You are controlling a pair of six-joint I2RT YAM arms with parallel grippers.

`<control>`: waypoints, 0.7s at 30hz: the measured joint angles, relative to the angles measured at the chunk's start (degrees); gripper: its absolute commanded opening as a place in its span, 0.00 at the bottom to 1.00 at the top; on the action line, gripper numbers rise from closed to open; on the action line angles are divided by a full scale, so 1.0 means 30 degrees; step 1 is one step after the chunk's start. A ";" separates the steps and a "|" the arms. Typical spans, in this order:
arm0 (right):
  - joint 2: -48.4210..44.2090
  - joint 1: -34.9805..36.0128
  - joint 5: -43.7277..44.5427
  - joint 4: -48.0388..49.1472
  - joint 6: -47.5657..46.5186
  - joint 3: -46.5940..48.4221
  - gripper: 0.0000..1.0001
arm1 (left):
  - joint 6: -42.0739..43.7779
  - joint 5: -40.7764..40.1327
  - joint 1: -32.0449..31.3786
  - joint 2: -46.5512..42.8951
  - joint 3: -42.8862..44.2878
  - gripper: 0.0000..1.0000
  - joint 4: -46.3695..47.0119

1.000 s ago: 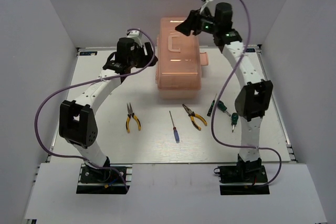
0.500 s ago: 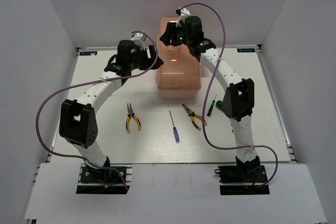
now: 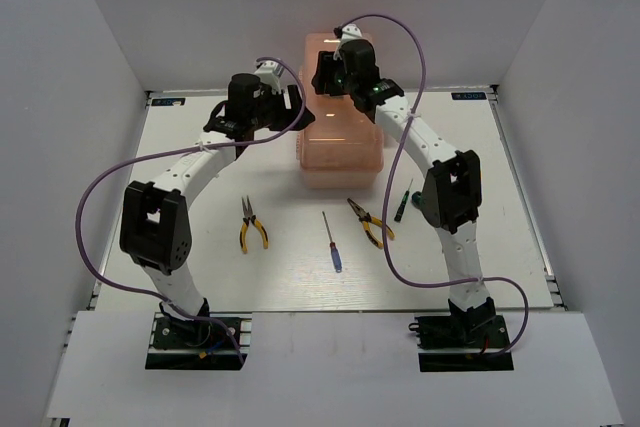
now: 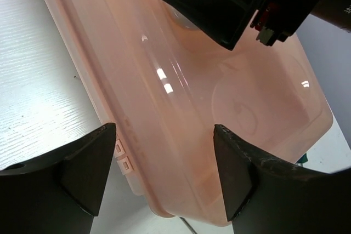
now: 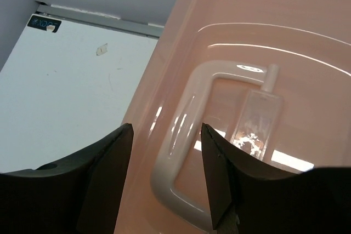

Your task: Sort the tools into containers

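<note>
Right gripper [image 5: 166, 135]: jaws apart, empty, above the toolbox [image 3: 340, 147] lid handle [image 5: 175, 152].
Left gripper [image 4: 164, 135]: jaws apart, empty, over the toolbox's left edge.
Tools: pliers [image 3: 252, 224], second pliers [image 3: 370, 222] and blue screwdriver [image 3: 331, 243] lie on the table [image 3: 290, 282], near side of the closed toolbox.

Peach-pink toolbox [image 3: 340, 147], yellow-black pliers [image 3: 251, 226], blue screwdriver [image 3: 331, 242]

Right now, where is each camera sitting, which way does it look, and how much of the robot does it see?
Top: fixed above and behind the arms, looking down on the table; the whole left arm and right arm show.
Left wrist: on the left arm, looking past its open left gripper at the toolbox; the right arm shows above.
Right wrist: on the right arm, looking down through the open right gripper at the lid handle.
Shared: all three show the toolbox.
</note>
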 measured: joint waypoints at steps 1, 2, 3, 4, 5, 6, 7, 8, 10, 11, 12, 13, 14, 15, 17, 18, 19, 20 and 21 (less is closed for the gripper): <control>0.0000 0.0000 0.0080 0.0044 0.0211 -0.0029 0.59 | 0.0044 0.0036 0.0000 0.0036 0.0029 0.82 0.0007; -0.0058 0.0007 0.0175 -0.0029 0.0386 -0.0036 0.59 | 0.0066 0.0095 0.0000 0.0051 0.0051 0.82 0.0000; -0.0109 0.0007 0.0233 -0.0117 0.0554 -0.0058 0.59 | 0.0102 0.0153 0.0000 0.0066 0.0066 0.82 0.0007; -0.0168 0.0007 0.0299 -0.0240 0.0831 -0.0066 0.59 | 0.0102 0.0197 0.0000 0.0073 0.0080 0.82 -0.0007; -0.0211 0.0000 0.0350 -0.0342 0.1100 -0.0066 0.59 | 0.0117 0.0233 0.0000 0.0087 0.0095 0.82 -0.0007; -0.0248 0.0000 0.0335 -0.0474 0.1421 -0.0066 0.58 | 0.0117 0.0262 0.0000 0.0102 0.0095 0.82 0.0007; -0.0262 0.0000 0.0313 -0.0583 0.1756 -0.0066 0.58 | 0.0117 0.0291 0.0000 0.0117 0.0095 0.82 0.0015; -0.0284 -0.0007 0.0240 -0.0699 0.2120 -0.0066 0.58 | 0.0131 0.0321 0.0000 0.0117 0.0095 0.82 0.0022; -0.0284 -0.0015 0.0007 -0.0867 0.2892 -0.0058 0.58 | 0.0138 0.0393 0.0000 0.0131 0.0102 0.82 0.0029; -0.0284 -0.0015 -0.0058 -0.0903 0.3169 -0.0058 0.58 | 0.0146 0.0415 0.0000 0.0138 0.0095 0.82 0.0036; -0.0284 -0.0022 -0.0102 -0.0933 0.3534 -0.0058 0.56 | 0.0160 0.0452 0.0000 0.0138 0.0102 0.82 0.0051; -0.0291 -0.0051 -0.0255 -0.0940 0.3832 -0.0058 0.56 | 0.0175 0.0488 0.0000 0.0175 0.0138 0.82 0.0051; -0.0291 -0.0087 -0.0430 -0.0947 0.4116 -0.0058 0.56 | 0.0211 0.0510 0.0000 0.0204 0.0168 0.82 0.0066; -0.0291 -0.0160 -0.0627 -0.0947 0.4430 -0.0058 0.56 | 0.0240 0.0546 0.0000 0.0211 0.0168 0.82 0.0080; -0.0291 -0.0291 -0.0984 -0.0940 0.4918 -0.0058 0.56 | 0.0299 0.0576 0.0000 0.0211 0.0182 0.82 0.0066; -0.0291 -0.0342 -0.1115 -0.0933 0.5151 -0.0058 0.56 | 0.0372 0.0576 0.0000 0.0211 0.0226 0.82 0.0036; -0.0291 -0.0393 -0.1260 -0.0918 0.5362 -0.0058 0.56 | 0.0437 0.0554 0.0007 0.0211 0.0248 0.82 -0.0007; -0.0291 -0.0452 -0.1443 -0.0896 0.5559 -0.0058 0.55 | 0.0517 0.0539 0.0022 0.0211 0.0248 0.82 -0.0007; -0.0291 -0.0510 -0.1596 -0.0882 0.5763 -0.0058 0.55 | 0.0561 0.0510 0.0022 0.0211 0.0262 0.82 -0.0007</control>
